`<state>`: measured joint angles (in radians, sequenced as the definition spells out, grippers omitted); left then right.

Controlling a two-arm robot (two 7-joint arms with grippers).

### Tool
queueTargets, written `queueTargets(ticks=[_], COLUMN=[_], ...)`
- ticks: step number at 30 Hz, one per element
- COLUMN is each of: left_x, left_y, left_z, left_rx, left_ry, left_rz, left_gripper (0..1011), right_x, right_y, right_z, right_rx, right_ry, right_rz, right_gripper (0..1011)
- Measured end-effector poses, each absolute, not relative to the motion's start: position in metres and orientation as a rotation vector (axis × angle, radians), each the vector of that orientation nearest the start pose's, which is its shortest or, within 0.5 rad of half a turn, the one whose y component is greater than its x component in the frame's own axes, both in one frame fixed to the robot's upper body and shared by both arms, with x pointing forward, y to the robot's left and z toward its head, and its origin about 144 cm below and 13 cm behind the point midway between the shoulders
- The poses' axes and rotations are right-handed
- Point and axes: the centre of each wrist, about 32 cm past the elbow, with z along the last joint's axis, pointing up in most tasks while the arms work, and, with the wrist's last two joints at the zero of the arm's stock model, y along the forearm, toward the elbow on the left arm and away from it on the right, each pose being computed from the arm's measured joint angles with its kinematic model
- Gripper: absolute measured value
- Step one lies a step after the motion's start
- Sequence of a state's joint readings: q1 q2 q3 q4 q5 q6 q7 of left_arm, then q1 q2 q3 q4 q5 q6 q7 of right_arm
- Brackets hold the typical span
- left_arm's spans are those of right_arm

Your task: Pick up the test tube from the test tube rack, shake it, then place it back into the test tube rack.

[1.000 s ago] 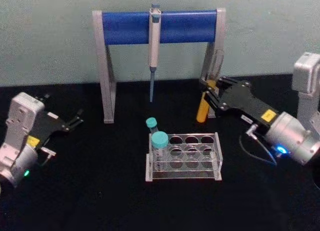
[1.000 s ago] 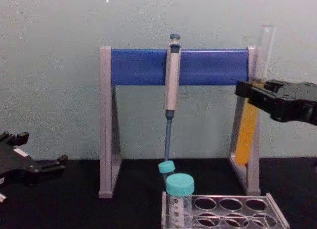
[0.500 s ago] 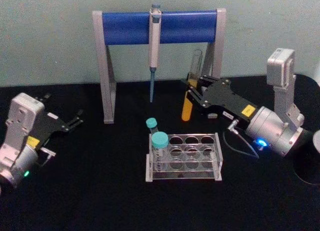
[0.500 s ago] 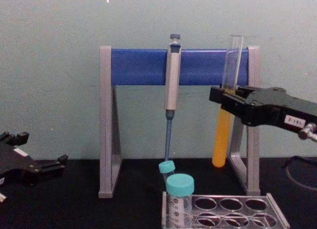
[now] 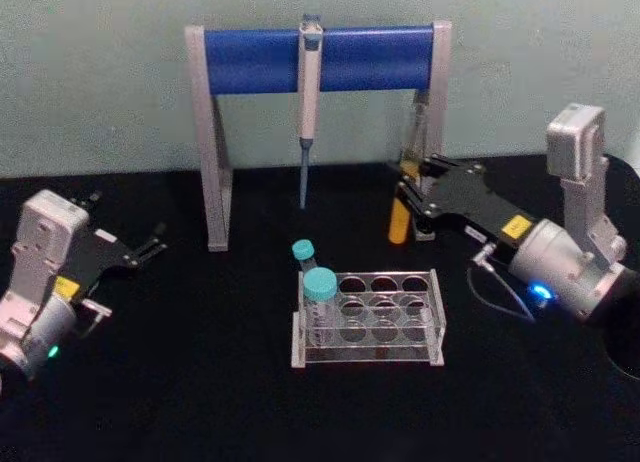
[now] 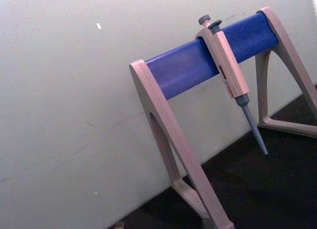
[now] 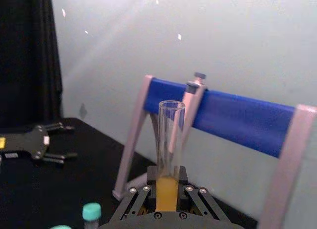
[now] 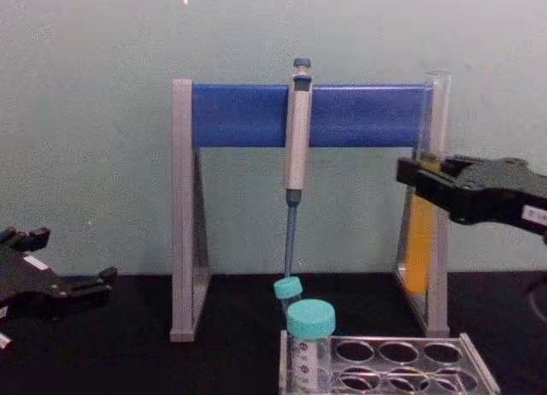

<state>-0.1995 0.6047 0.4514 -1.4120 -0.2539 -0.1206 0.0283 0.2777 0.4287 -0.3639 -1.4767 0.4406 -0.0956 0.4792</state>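
The right gripper (image 5: 405,189) has its black, angular fingers pinched on the test tube (image 5: 399,223) at about mid-height. It holds the tube close to upright, out of the test tube rack (image 5: 370,353) and behind the rack's right end, in front of the right leg of the pipette stand (image 5: 250,57). The tube is a slim cylinder of clear glass with an open mouth. Opaque orange-yellow liquid fills its lower part up to the fingers (the right wrist view shows the glass above them empty and see-through).

The rack is a low box of clear plastic whose top plate is pierced by rows of round holes. Two wider tubes with ribbed teal caps (image 5: 319,284) stand at its left end.

A pale grey pipette (image 5: 309,92) hangs from the stand's smooth blue crossbar, tapering to a thin blue tip.

The left gripper (image 5: 158,238) rests idle at the left of the matte black table (image 5: 200,382), its thin fingers spread.
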Motion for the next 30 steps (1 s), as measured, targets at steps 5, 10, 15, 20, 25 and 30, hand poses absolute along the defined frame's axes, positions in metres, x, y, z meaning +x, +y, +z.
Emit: queueTargets(ticks=[5, 10, 15, 20, 25, 30], left_x=[0.489, 0.489, 0.489, 0.489, 0.489, 0.489], left_y=[0.31, 0.31, 0.31, 0.31, 0.31, 0.31], left_z=[1.14, 1.14, 1.14, 1.14, 1.14, 1.14], left_rx=[0.305, 0.304, 0.304, 0.305, 0.304, 0.304], left_ry=[-0.285, -0.285, -0.285, -0.285, -0.285, -0.285], left_rz=[1.248, 1.248, 1.248, 1.248, 1.248, 1.248], left_gripper=[1001, 1002, 1001, 1001, 1001, 1001], right_x=[0.505, 0.493, 0.49, 0.496, 0.505, 0.515], right_y=[-0.267, -0.271, -0.27, -0.26, -0.25, -0.241], right_z=[1.195, 1.199, 1.202, 1.201, 1.198, 1.196], right_rx=[0.004, -0.019, -0.014, 0.015, 0.042, 0.057], right_ry=[-0.123, -0.085, -0.031, 0.011, 0.02, 0.0], right_rz=[-0.824, -0.789, -0.724, -0.667, -0.656, -0.696], right_gripper=[232, 232, 232, 232, 232, 232])
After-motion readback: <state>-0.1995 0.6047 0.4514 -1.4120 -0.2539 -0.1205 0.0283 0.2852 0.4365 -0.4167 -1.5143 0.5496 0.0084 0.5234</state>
